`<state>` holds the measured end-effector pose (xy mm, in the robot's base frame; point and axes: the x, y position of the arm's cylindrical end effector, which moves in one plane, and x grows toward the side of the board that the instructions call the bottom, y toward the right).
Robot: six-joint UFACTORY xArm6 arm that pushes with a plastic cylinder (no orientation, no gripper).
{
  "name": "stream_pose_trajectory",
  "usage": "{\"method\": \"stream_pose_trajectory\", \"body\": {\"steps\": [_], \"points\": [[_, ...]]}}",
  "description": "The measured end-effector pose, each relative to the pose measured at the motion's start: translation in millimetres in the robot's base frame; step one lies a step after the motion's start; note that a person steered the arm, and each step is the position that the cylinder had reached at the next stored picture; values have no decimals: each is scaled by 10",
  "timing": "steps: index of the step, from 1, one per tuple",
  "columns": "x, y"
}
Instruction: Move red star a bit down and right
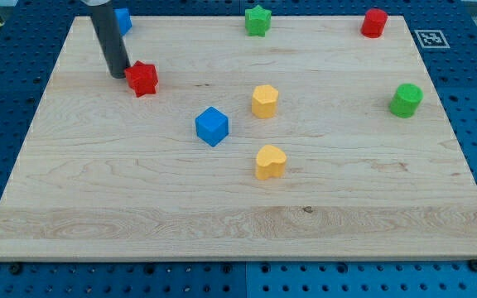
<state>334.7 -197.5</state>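
The red star lies on the wooden board in the upper left part of the view. My tip stands just to the star's left, touching or nearly touching its left edge. The dark rod rises from there toward the view's top.
A blue block sits behind the rod at the top left. A green star and a red cylinder sit along the top edge. A green cylinder is at the right. A blue cube, a yellow hexagon and a yellow heart sit mid-board.
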Motion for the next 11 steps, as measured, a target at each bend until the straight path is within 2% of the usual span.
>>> {"method": "stream_pose_trajectory", "body": {"steps": [2,5,7,9,10,11], "points": [[38,-137],[148,433],[429,280],[349,651],[340,608],[259,115]]}}
